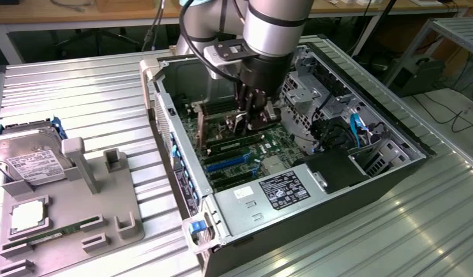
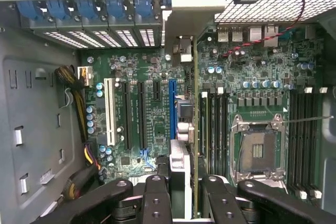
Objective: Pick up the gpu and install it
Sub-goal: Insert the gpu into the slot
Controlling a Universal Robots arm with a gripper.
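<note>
and here's the arm, reaching down into the open computer case (image 1: 409, 151) that takes up the centre and right of the exterior view, with the gripper (image 1: 250, 124) sitting low inside it, upper middle of the frame, right over the green motherboard (image 1: 256, 151); from the wrist view the black fingers (image 2: 157, 198) are pressed in from both sides, the pincer clamped on the gpu (image 2: 181, 158), which is held on edge so we see it as a thin upright strip with a silver part near the grip, running straight away from the camera toward the case's rear wall; the card lies just beside the long blue slot (image 2: 172, 108) and between it and the memory slots, with the bare cpu socket (image 2: 260, 150) off to the other side; whether its lower edge is touching the board, can't tell from here; in the exterior view the power supply (image 1: 279, 193) with its label sits in the lower middle of the case, and over at the exterior view's left, on the ribbed metal table (image 1: 82, 98), a grey holder tray (image 1: 105, 202) carries the hard drive (image 1: 29, 158) and, lower left, a narrow green memory stick (image 1: 52, 235), well apart from the gripper
</note>
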